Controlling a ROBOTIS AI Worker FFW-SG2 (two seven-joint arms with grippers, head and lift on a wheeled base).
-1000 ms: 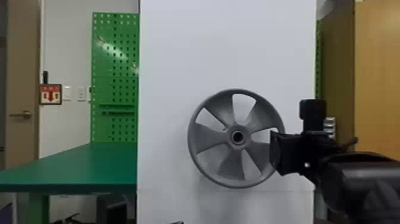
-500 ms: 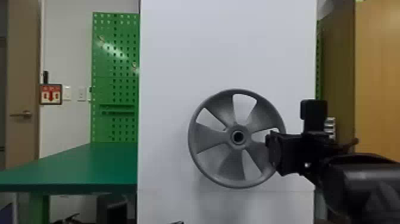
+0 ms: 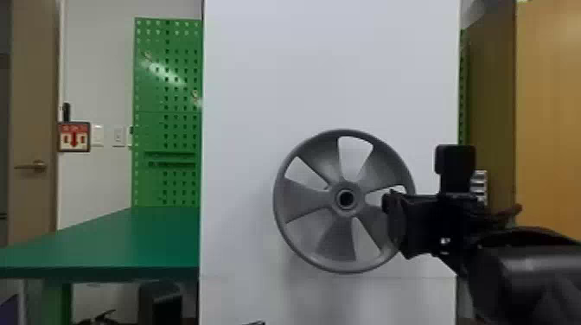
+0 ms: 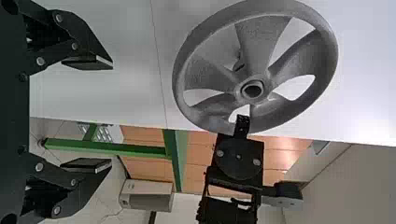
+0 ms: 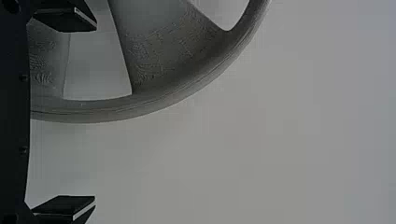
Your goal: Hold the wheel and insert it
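Note:
At the right side of the grey spoked wheel (image 3: 302,201) is my right gripper (image 3: 389,220), overlapping the rim in the head view. The wheel stands upright against the white panel, its round hub facing me. In the right wrist view my right gripper (image 5: 81,114) is open, and the wheel's rim (image 5: 140,109) lies between its two spread fingers, not pinched. My left gripper (image 4: 100,114) is open in the left wrist view with nothing between its fingers. That view also has the right gripper at the wheel's rim.
Behind the wheel rises the tall white panel (image 3: 328,69). A green table (image 3: 112,242) stands to the left, with a green pegboard (image 3: 166,86) above its far end. A wooden cabinet (image 3: 549,112) is at the right.
The right gripper has shifted slightly left over the wheel's right rim. The wheel looks the same as before.

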